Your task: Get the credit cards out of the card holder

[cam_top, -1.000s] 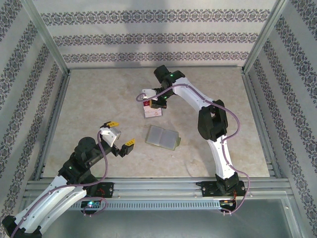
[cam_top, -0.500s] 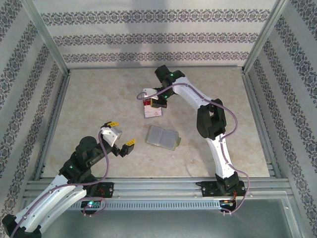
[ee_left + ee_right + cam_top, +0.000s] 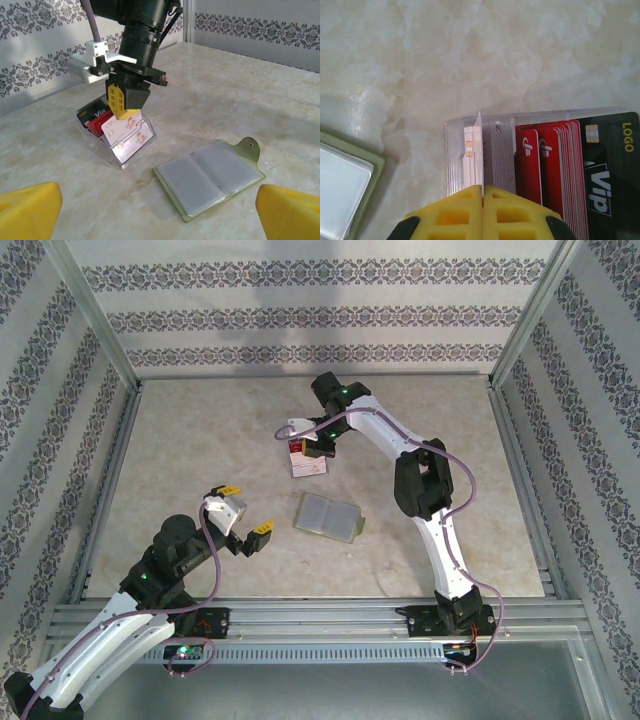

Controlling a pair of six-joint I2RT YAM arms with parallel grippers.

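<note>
Right gripper (image 3: 482, 200) staying clamped on thin pale card (image 3: 479, 150), hardly moving over clear tray (image 3: 117, 159); left gripper (image 3: 245, 510) gaping open; olive-green folding holder (image 3: 210, 177) looking emptied.

The card holder (image 3: 210, 175) is lying open and flat on the desk (image 3: 240, 100), olive cover down, pale sleeves facing up and seemingly empty. Near it the credit cards (image 3: 122, 134) are standing tilted in a clear rack (image 3: 114, 158): pinkish in front, red behind, black rearmost.
</note>
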